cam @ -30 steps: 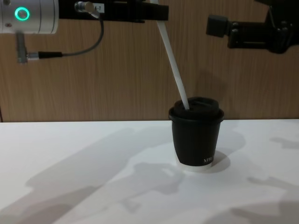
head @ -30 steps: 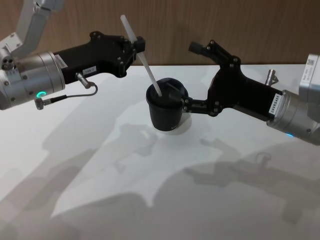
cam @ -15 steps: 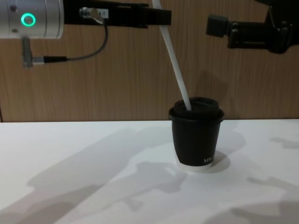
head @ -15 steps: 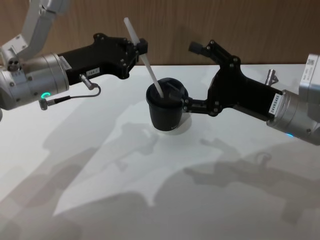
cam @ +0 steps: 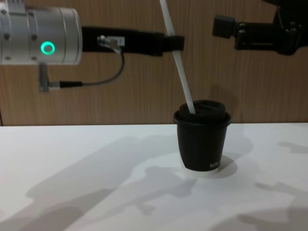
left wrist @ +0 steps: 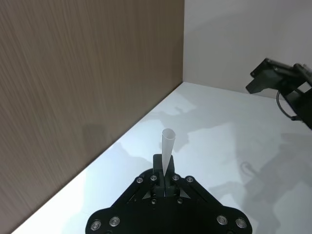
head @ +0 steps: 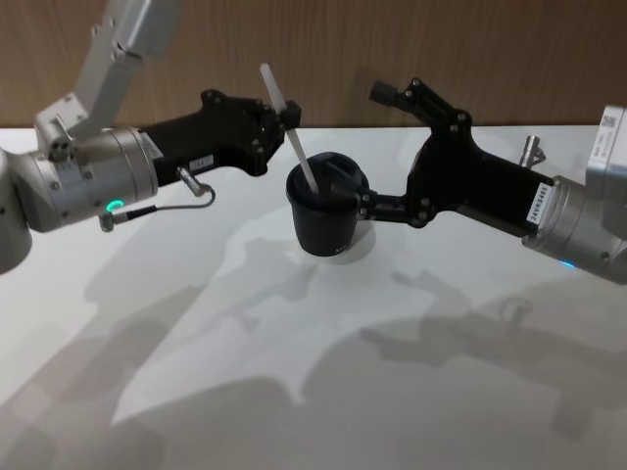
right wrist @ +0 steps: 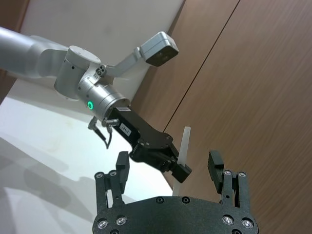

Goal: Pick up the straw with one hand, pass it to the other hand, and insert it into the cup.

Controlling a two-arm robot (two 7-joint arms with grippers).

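The black cup [head: 326,217] [cam: 202,144] stands on the white table with its domed lid on. The white straw [head: 287,125] [cam: 176,60] leans up and to the left from the lid, its lower end at the lid's top. My left gripper [head: 288,119] [cam: 174,43] [left wrist: 165,171], with plug and cable, is shut on the straw partway up. The straw's top end [left wrist: 167,142] sticks out past its fingers. My right gripper [head: 377,149] [right wrist: 169,171] is open to the right of the cup, higher than the lid, and holds nothing. Between its fingers I see the straw [right wrist: 184,152] and the left gripper [right wrist: 163,155].
The table [head: 245,372] is white and bare around the cup, with shadows of the arms on it. A brown wooden wall [cam: 120,96] rises right behind the table. The grey left arm with its green ring light [cam: 47,48] is above the table's left side.
My left gripper has moved down and towards the cup with the straw, whose top end is now lower and which stands steeper. The right arm and the cup have not moved.
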